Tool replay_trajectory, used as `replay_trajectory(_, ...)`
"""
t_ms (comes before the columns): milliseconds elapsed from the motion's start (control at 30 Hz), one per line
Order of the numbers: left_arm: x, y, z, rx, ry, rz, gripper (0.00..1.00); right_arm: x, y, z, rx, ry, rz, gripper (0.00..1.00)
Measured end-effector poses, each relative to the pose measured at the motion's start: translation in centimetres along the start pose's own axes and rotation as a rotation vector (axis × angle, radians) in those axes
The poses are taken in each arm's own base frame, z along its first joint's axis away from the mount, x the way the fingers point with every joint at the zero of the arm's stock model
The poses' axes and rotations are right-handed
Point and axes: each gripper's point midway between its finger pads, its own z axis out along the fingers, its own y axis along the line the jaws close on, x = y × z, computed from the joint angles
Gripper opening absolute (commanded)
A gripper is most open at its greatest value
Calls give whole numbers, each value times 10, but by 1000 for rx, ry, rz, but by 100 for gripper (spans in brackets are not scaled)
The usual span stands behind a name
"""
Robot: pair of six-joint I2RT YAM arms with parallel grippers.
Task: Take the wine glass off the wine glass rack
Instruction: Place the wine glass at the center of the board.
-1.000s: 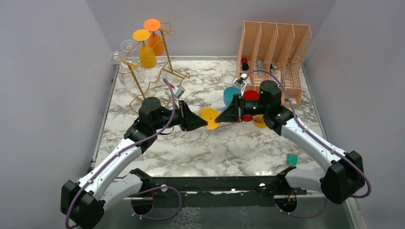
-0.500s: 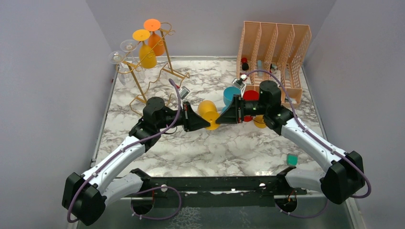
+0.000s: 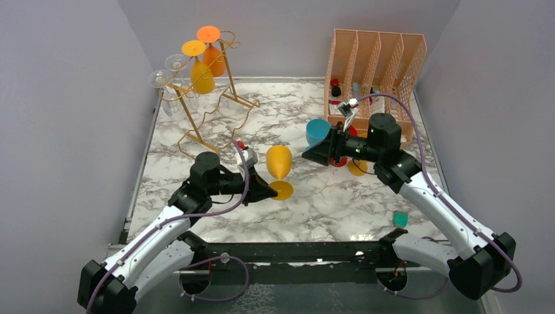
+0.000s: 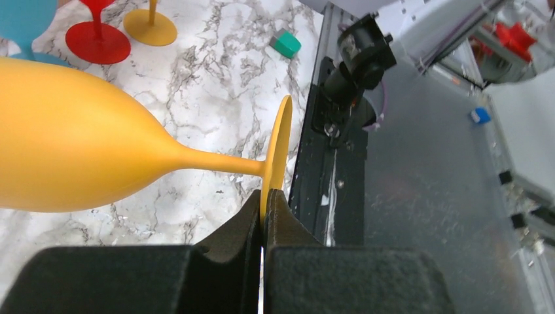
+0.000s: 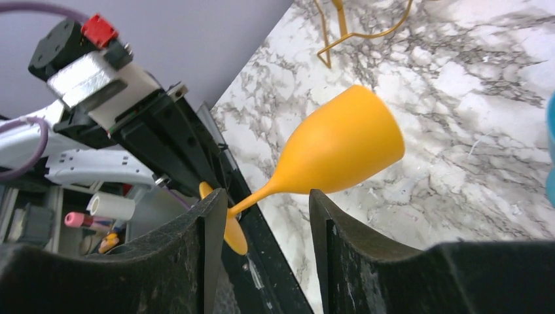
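Marble table (image 3: 327, 203) with rack (image 3: 186, 112), organiser (image 3: 376, 65)

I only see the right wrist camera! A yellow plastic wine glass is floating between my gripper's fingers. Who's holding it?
Observer: The left gripper is. It's pinched shut on the rim of the yellow plastic wine glass's round foot.
Operator: Is my gripper touching it?
Observer: No. From above, the right gripper sits clear of the glass, beside a blue plastic wine glass.
Operator: Any glasses on the rack?
Observer: Yes, the tall gold wire rack holds hanging glasses, coloured and clear.
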Motion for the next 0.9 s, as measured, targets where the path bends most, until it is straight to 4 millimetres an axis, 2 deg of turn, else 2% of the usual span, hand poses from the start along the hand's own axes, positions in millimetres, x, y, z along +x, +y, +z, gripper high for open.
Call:
replay_trajectory(167, 15, -12, -6, 95, 13, 159, 0, -3, -9, 0, 55, -21, 4, 55)
replay_trajectory(467, 18, -27, -18, 176, -25, 501, 0, 7, -25, 11, 94, 59, 46, 58)
replay_trajectory(600, 24, -30, -20, 197, -20, 550, 0, 5, -20, 17, 50, 95, 39, 63)
replay_trajectory(900, 30, -36, -22, 247, -11, 585, 0, 6, -17, 39, -64, 214, 52, 63)
